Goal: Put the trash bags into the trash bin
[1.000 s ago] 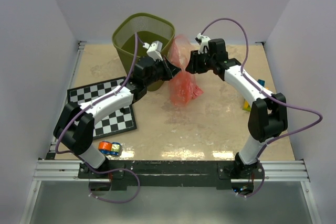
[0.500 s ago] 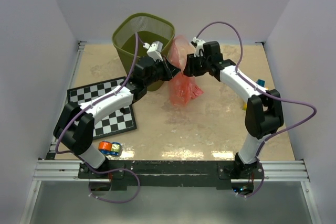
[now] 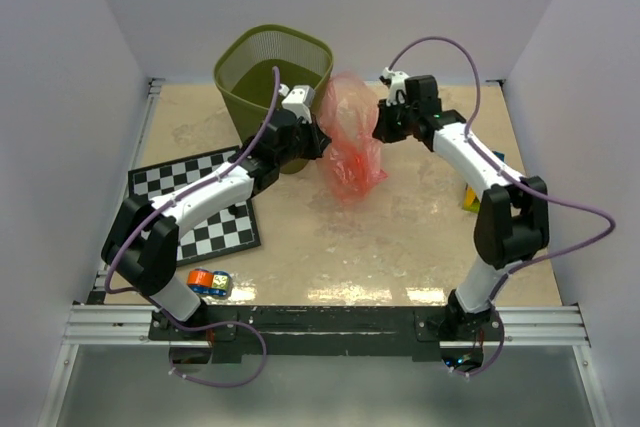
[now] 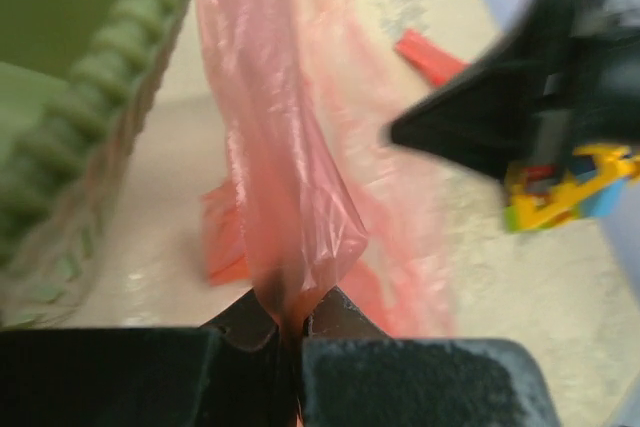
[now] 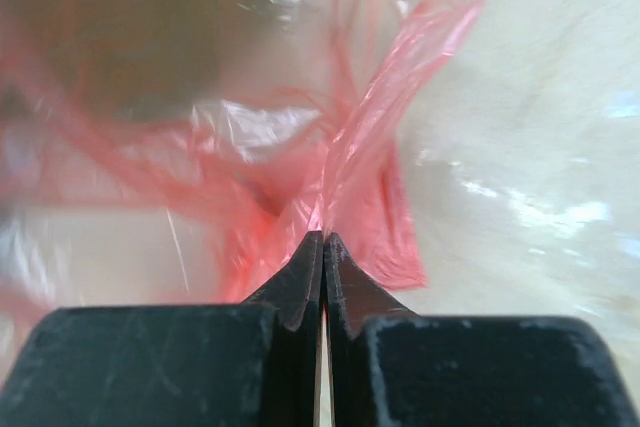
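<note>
The trash bag (image 3: 350, 142), a translucent red-pink film sheet, hangs stretched between my two grippers just right of the trash bin (image 3: 272, 72), an olive-green mesh basket. My left gripper (image 3: 322, 139) is shut on the bag's left edge (image 4: 280, 177), next to the bin's rim (image 4: 110, 77). My right gripper (image 3: 378, 127) is shut on the bag's right edge (image 5: 350, 157). The bag's bottom rests on the table. A small flat red strip (image 4: 430, 55) lies on the table beyond the bag.
A checkerboard mat (image 3: 200, 202) lies at the left, with a small colourful roll (image 3: 208, 282) near the front edge. Yellow and blue toy blocks (image 3: 470, 197) sit by the right arm and also show in the left wrist view (image 4: 560, 187).
My right gripper has moved right and back, away from the left one. The bag has spread wider between them and sunk a little. The left gripper has shifted slightly toward the bin.
</note>
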